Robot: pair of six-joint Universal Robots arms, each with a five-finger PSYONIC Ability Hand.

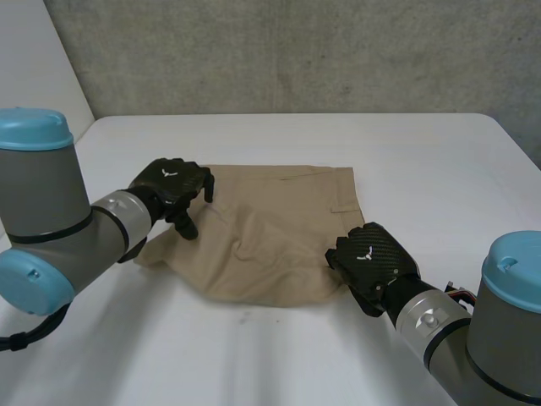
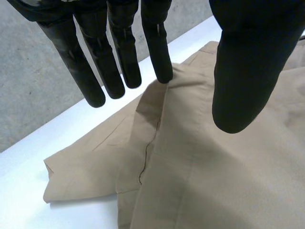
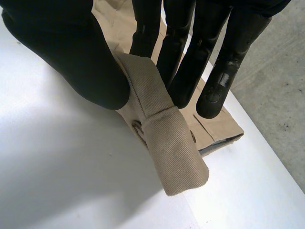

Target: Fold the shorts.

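The shorts (image 1: 270,233) lie rumpled and tan on the white counter (image 1: 406,161), with both arms reaching in over them.

The left hand (image 1: 173,188) hangs over the shorts' left edge. From its wrist camera the fingers (image 2: 116,71) are straight and spread, the thumb stands well apart, and nothing is held. One fingertip sits right at a raised fold of the shorts (image 2: 190,167), but I cannot tell whether it touches. The left forearm (image 1: 118,222) covers part of that edge, so the corner there is hard to make out.

The right hand (image 1: 369,258) is at the shorts' near right corner. From above, the back of the hand hides its fingers and the cloth beneath. Its wrist camera shows the grip. The thumb (image 3: 71,57) presses a thick hemmed band of the shorts (image 3: 167,143) against the fingers (image 3: 183,71), and the pinched corner is lifted off the counter (image 3: 57,167). The loose end of the band droops below the grip. Something small shows at the band's seam, too tucked in to identify.

The shorts' far edge runs straight, and the near edge bulges in a rounded fold. A faint stitched line shows near the far right corner.

Behind the counter stands a rough grey concrete wall (image 1: 296,51).
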